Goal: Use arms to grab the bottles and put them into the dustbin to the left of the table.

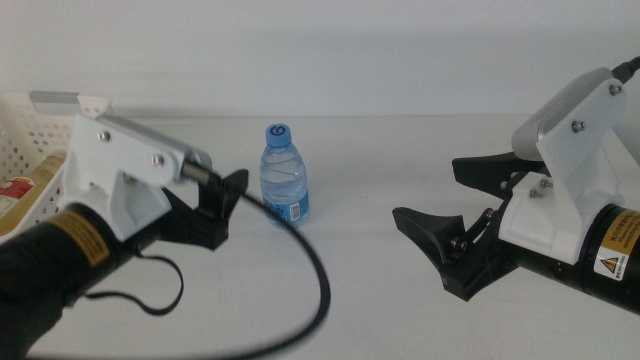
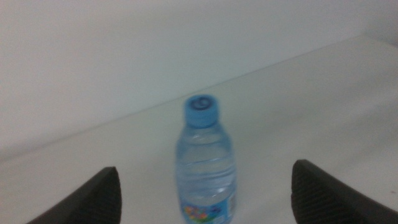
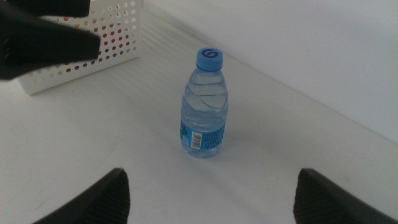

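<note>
A small water bottle (image 1: 285, 186) with a blue cap is standing upright on the white table (image 1: 380, 300), between the two arms and a little nearer the left one. The left tool (image 1: 215, 205) is hovering just beside the bottle, its dark jaws spread wide and closing on nothing; in the left wrist view the bottle (image 2: 205, 171) is sitting between the two jaw tips, apart from both. A black cable (image 1: 315, 270) is looping from the left arm across the table in front of the bottle.

The right tool (image 1: 455, 205) is waiting at the right side of the table, well apart from the bottle, with its jaws likewise open wide and empty. Its wrist view is showing the bottle (image 3: 204, 106) with a barcode on its label, the blue cap facing up, and the dark shape of the left tool (image 3: 43, 34) beyond it.

At the left edge of the table a white basket (image 1: 25, 150) with perforated sides is standing; inside it a bottle of yellow liquid (image 1: 30, 190) is lying tilted, with something red (image 1: 12, 188) touching it. The same basket (image 3: 93, 46) is appearing in the right wrist view, well apart from the water bottle
</note>
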